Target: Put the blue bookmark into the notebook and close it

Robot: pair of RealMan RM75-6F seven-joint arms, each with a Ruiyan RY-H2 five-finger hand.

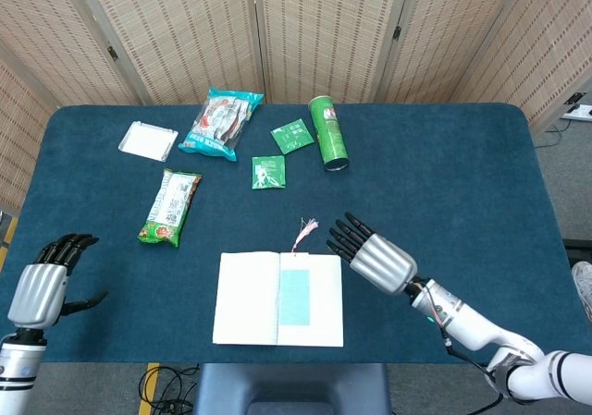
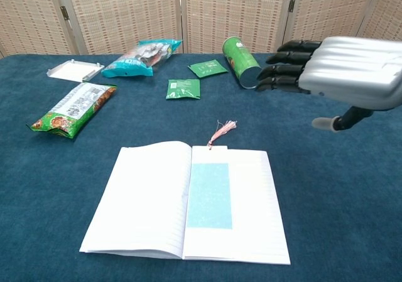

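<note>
The notebook (image 1: 248,311) (image 2: 141,200) lies open near the table's front edge. The blue bookmark (image 1: 294,297) (image 2: 210,195) lies flat on its right page beside the spine, its pink tassel (image 1: 304,231) (image 2: 222,132) sticking out past the top edge. My right hand (image 1: 374,256) (image 2: 339,73) hovers open above the table to the right of the notebook, fingers stretched out, holding nothing. My left hand (image 1: 46,286) shows only in the head view, raised at the front left corner, open and away from the notebook.
At the back lie a green can (image 1: 327,134) (image 2: 242,62) on its side, two green sachets (image 1: 268,172) (image 1: 293,136), a teal snack bag (image 1: 218,123), a green snack pack (image 1: 170,208) and a white tray (image 1: 147,140).
</note>
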